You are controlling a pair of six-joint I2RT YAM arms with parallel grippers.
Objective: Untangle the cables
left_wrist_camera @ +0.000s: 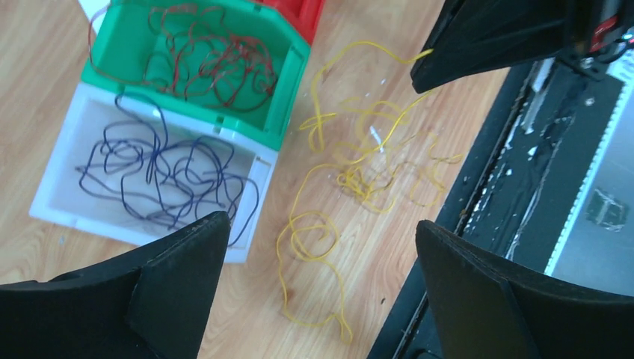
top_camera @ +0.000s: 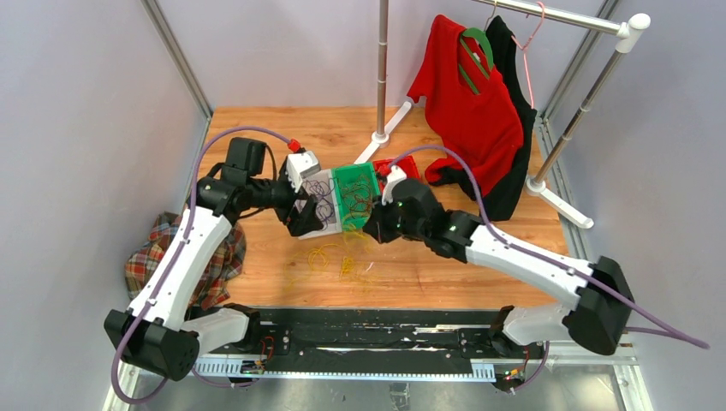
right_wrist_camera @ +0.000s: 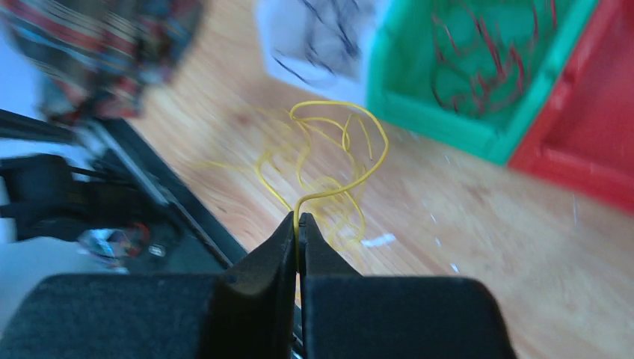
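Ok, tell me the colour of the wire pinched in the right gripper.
Yellow. The thin yellow wire strand shows best in the right wrist view.

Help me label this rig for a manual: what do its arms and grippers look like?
Left arm and right arm: white shells, black joints and bases. A lilac hose runs along each. The left gripper and right gripper have black, wedge-shaped fingers.

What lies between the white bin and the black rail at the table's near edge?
The left wrist view shows loose yellow cables tangled on the wooden table between white bin and black rail. The right gripper pinches one strand.
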